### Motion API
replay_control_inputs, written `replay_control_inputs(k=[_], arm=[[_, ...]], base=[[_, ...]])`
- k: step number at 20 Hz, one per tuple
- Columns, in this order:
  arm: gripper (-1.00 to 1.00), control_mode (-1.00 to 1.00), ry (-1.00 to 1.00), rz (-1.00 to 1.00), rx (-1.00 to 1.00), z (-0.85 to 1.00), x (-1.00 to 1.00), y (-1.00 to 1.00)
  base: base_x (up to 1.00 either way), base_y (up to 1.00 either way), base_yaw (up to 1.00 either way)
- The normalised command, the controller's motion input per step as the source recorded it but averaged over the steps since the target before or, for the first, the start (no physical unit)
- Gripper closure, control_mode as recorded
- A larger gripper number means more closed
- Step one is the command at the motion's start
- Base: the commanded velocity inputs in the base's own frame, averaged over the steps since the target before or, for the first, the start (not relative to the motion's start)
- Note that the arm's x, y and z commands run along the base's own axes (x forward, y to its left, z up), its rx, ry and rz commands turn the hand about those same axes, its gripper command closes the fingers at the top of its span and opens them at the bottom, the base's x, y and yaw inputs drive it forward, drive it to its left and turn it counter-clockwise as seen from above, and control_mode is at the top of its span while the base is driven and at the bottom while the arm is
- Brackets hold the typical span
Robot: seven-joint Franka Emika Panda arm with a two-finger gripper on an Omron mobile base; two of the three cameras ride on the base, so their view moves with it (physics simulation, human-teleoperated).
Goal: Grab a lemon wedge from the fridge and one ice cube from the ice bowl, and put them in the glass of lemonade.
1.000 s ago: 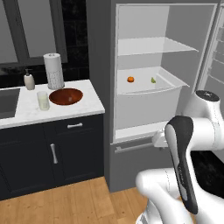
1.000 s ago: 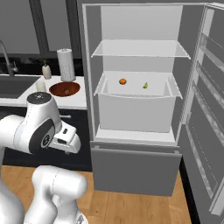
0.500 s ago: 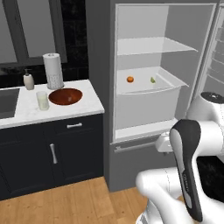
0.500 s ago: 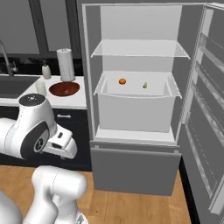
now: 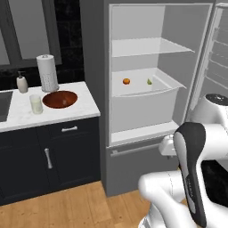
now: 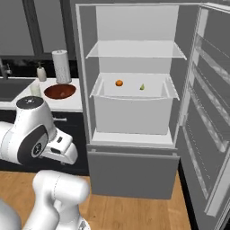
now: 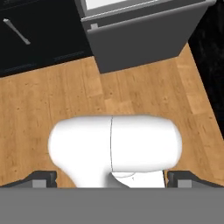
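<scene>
Claw (image 7: 112,179) open, empty, tips wide apart, pointing down over wood floor (image 7: 144,96) near fridge (image 6: 130,175) base; fridge door open; round orange fruit (image 5: 126,81) in white drawer, small green item (image 5: 149,81) to its right; left on desk (image 5: 84,104): glass of lemonade (image 5: 36,103) just beside ice bowl (image 5: 59,99); paper-towel roll (image 5: 47,73) behind.

A: What's sitting in the open fridge (image 6: 134,148)?
B: A round orange fruit (image 6: 119,83) is lying in its drawer, left of a green bit (image 6: 142,86).
A: And the bowl (image 6: 60,91)?
B: Resting on the counter (image 6: 67,102), far left.
</scene>
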Motion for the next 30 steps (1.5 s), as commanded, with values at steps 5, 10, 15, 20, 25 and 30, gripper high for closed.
replay_control_inputs(k=[5,10,15,20,25,30], arm=[[-1.0,1.0,0.0,0.0,0.0,0.0,0.0,0.0],[-1.0,1.0,0.0,0.0,0.0,0.0,0.0,0.0],[-1.0,1.0,0.0,0.0,0.0,0.0,0.0,0.0],[-1.0,1.0,0.0,0.0,0.0,0.0,0.0,0.0],[-1.0,1.0,0.0,0.0,0.0,0.0,0.0,0.0],[-1.0,-1.0,0.0,0.0,0.0,0.0,0.0,0.0]], base=[[0.59,-0.69,0.0],[0.7,-0.71,0.0],[0.99,-0.08,0.0],[1.0,0.33,-0.05],[0.45,0.03,-0.05],[0.04,0.0,-0.01]])
